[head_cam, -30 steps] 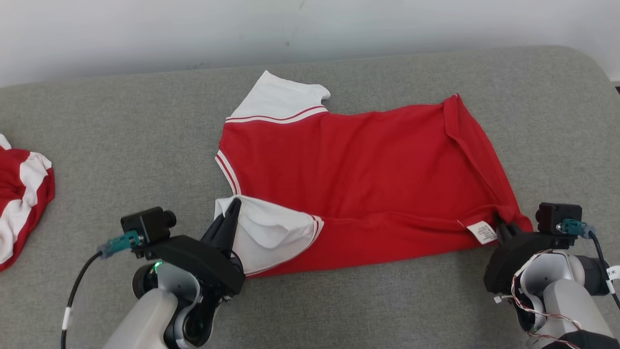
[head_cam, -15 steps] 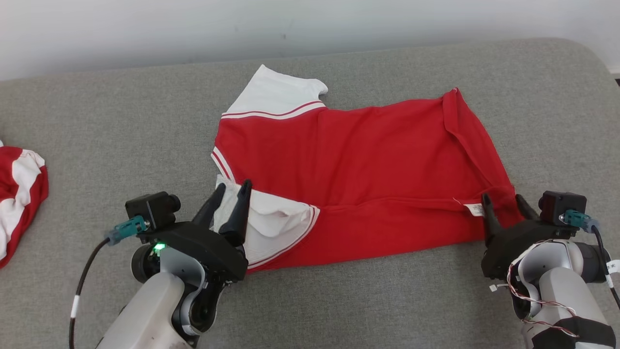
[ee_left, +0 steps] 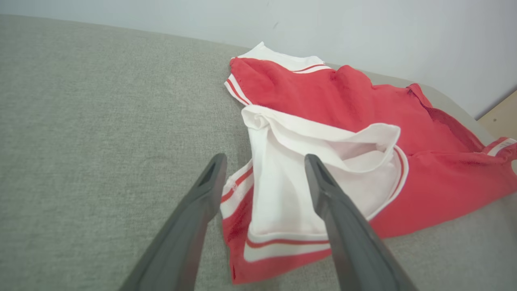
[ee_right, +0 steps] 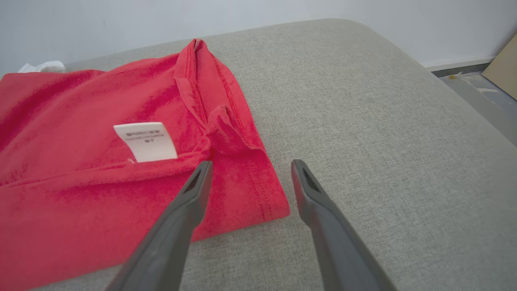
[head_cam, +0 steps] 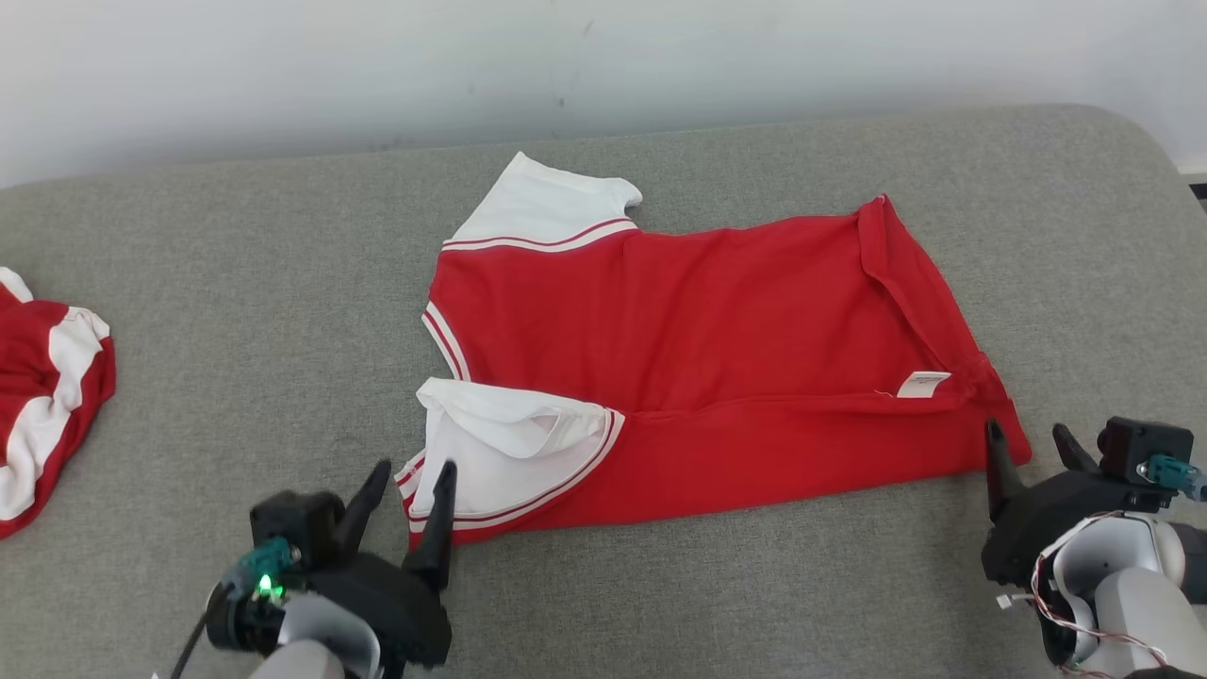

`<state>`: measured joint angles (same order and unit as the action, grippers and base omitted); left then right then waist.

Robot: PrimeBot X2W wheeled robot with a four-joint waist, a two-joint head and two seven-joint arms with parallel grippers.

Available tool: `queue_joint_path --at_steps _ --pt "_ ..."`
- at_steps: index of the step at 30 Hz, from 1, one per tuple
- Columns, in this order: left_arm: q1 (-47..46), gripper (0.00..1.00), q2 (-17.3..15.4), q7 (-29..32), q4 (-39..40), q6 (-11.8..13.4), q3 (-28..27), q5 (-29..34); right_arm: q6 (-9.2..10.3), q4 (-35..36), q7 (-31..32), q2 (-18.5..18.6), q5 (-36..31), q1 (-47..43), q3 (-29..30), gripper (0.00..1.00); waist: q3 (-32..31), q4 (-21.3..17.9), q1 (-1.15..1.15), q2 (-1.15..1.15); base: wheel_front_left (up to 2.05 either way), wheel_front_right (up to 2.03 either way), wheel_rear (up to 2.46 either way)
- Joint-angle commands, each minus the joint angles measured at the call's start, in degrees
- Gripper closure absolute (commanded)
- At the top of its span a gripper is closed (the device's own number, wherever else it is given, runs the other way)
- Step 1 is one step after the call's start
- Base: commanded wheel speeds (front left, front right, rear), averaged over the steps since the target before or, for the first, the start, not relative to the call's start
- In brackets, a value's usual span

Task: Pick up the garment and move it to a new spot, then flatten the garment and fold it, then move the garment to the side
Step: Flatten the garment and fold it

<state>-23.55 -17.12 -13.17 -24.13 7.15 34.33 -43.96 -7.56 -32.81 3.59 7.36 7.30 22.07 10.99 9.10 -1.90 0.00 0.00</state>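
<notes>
The garment point(head_cam: 698, 358) is a red shirt with white, red-striped sleeves, lying folded lengthwise on the grey cushion, its near edge folded over. A white label point(head_cam: 922, 384) shows near its right end. My left gripper point(head_cam: 410, 469) stands open just in front of the near white sleeve point(ee_left: 291, 178), holding nothing. My right gripper point(head_cam: 1028, 436) is open at the shirt's near right corner point(ee_right: 258, 194), also with nothing in it. In both wrist views the fingers are spread and apart from the cloth.
A second red and white garment point(head_cam: 42, 405) lies bunched at the cushion's left edge. The grey cushion point(head_cam: 236, 311) ends at a pale wall behind. At its rounded right end lie the floor point(ee_right: 480, 97) and a tan board point(ee_right: 505, 68).
Both grippers have opened and let go of the shirt's near edge, then drawn back toward me. The shirt now lies on the cushion with the label turned up.
</notes>
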Motion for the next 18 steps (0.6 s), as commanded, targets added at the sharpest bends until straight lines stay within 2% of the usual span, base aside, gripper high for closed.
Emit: queue_joint_path --at_steps 1,10,18 --pt "1.82 0.0 -0.86 0.26 0.12 0.92 0.75 1.03 0.16 0.22 1.42 0.61 -0.84 -1.28 0.58 0.0 0.04 -0.03 0.0 0.0 0.0 0.0 0.0" --pt "3.11 0.0 -1.62 1.23 -0.68 3.32 2.69 3.29 0.16 -1.66 4.81 -0.12 -2.32 -0.16 1.38 0.0 1.56 0.59 0.0 0.0 0.0 0.0 0.0" --pt "2.61 0.0 -1.9 0.74 -0.25 2.72 2.95 3.5 0.16 -3.33 4.14 -0.64 -3.0 1.93 2.16 0.0 2.79 1.62 0.0 0.0 0.0 0.0 0.0"
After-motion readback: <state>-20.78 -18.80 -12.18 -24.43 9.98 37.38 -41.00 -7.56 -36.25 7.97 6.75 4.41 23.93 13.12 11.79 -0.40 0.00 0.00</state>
